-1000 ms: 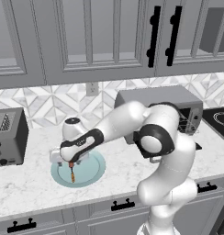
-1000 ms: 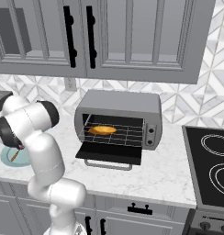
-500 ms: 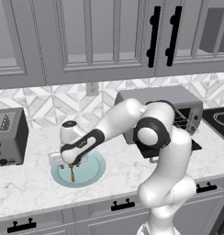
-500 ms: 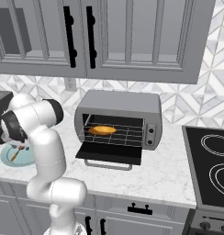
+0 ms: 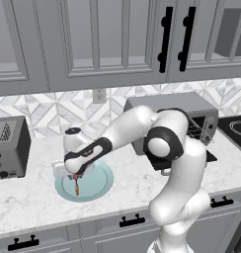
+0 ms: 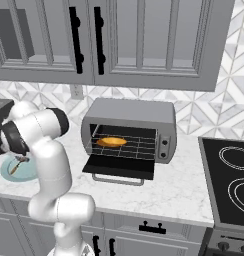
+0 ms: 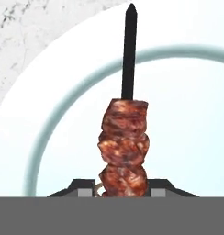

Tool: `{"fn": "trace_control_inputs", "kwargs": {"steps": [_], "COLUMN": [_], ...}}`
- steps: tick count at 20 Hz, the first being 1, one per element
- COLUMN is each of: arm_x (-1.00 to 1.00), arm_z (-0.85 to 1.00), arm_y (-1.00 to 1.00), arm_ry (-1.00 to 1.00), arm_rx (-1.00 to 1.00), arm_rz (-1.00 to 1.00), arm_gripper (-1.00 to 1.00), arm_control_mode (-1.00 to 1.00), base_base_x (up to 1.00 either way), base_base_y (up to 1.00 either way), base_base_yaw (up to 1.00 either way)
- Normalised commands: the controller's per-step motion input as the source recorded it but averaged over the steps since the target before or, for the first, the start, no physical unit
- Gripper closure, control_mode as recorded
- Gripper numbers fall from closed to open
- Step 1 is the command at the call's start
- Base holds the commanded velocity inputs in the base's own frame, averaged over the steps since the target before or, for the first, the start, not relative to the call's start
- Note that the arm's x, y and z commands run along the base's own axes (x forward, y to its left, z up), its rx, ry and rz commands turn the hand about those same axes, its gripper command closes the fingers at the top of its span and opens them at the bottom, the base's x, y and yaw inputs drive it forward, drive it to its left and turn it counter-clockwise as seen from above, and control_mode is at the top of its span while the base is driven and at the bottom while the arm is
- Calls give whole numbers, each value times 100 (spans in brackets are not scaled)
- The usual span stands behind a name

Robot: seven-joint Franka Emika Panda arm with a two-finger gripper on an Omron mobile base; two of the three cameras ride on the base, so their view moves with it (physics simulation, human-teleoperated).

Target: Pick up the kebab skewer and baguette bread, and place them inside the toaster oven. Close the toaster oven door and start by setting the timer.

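Flanking kebab skewer (image 7: 125, 151) mid-plate (image 7: 187, 92), gripper (image 7: 123, 187) fingers, rim well apart

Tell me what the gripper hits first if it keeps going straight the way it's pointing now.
The gripper points down at the kebab skewer, whose meat chunks sit between its fingertips, so it likely meets the plate first. Right beneath lies the plate; the depth between them is unclear.

Kitchen, grey cabinets (image 5: 93, 44), marble counter (image 6: 174, 185) (stovetop (image 6: 229, 180) beside)
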Motion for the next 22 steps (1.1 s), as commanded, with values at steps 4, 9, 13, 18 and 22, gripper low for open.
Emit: {"fn": "trace_control_inputs", "kwargs": {"steps": [4, 9, 13, 18, 22], "arm_x": [-21, -39, -57, -74, -80], "arm_z": [60, 84, 65, 42, 41], "arm_y": [-37, -56, -74, -79, -73], "arm_ry": [0, 0, -4, -4, -5], "arm_rx": [0, 1, 6, 8, 6], "arm_rz": [0, -5, -15, -31, -40], "arm_gripper": [100, 100, 100, 100, 100], "arm_control_mode": [-100, -100, -100, -100, -100], "base_base_x": [0, 0, 0, 0, 0], "base_base_y": [0, 0, 0, 0, 0], "base_base_yaw": [0, 0, 0, 0, 0]}}
